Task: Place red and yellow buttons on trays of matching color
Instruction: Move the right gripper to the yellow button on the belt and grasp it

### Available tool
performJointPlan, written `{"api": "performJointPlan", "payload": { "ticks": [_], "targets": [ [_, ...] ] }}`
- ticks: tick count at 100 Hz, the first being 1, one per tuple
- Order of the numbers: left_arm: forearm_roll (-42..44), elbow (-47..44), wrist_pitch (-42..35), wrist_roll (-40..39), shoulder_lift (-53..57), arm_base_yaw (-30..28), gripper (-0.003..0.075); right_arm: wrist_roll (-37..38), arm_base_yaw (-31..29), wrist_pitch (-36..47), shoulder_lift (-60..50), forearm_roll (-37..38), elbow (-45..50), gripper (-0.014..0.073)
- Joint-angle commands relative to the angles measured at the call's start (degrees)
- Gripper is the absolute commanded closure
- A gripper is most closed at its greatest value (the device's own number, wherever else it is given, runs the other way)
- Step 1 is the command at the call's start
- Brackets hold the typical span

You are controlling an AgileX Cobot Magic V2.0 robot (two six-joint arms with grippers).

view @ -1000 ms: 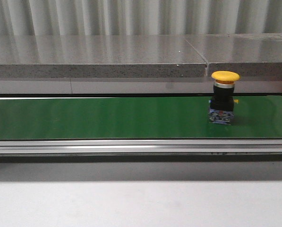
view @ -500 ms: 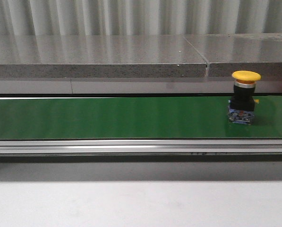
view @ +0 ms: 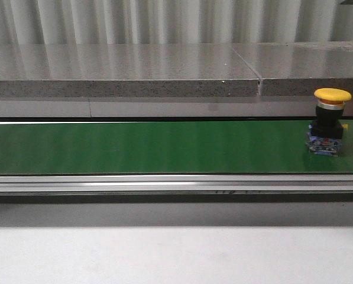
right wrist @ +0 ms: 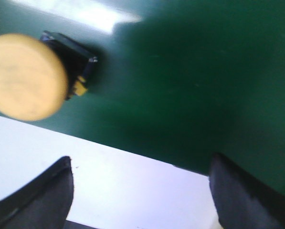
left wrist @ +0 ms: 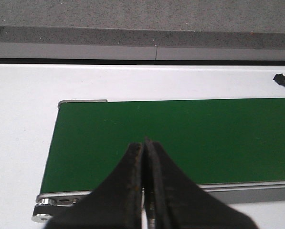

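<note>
Right gripper (right wrist: 140, 191) wide open, empty, above yellow button (view: 328, 121) on conveyor belt (view: 152, 147); left gripper (left wrist: 144, 191) closed, empty. Centre fingers around black body before closing.

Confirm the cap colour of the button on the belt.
Yellow. The button has a yellow cap on a black body, clearest in the front view.

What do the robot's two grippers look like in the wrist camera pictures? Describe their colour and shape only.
The left gripper has dark, nearly black fingers that are broad at the base and taper to narrow tips, with scuffed, worn inner edges. The right gripper shows only two dark, blurred, rounded fingertips. No cables or markings on either are visible.
</note>
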State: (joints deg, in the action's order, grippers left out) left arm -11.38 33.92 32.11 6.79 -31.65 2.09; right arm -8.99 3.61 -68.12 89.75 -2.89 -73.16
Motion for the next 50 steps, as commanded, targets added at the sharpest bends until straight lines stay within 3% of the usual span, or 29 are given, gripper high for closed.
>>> {"api": "performJointPlan", "payload": {
  "ticks": [1,50],
  "targets": [
    [-0.86,1.55,-4.12,0.12,0.00,0.41,0.0740,-2.46,0.81,3.29,-2.66,-1.77,-0.46,0.0011],
    [-0.86,1.55,-4.12,0.12,0.00,0.41,0.0740,-2.99,1.08,11.59,0.61,-3.50,-0.12,0.0015]
  ]
}}
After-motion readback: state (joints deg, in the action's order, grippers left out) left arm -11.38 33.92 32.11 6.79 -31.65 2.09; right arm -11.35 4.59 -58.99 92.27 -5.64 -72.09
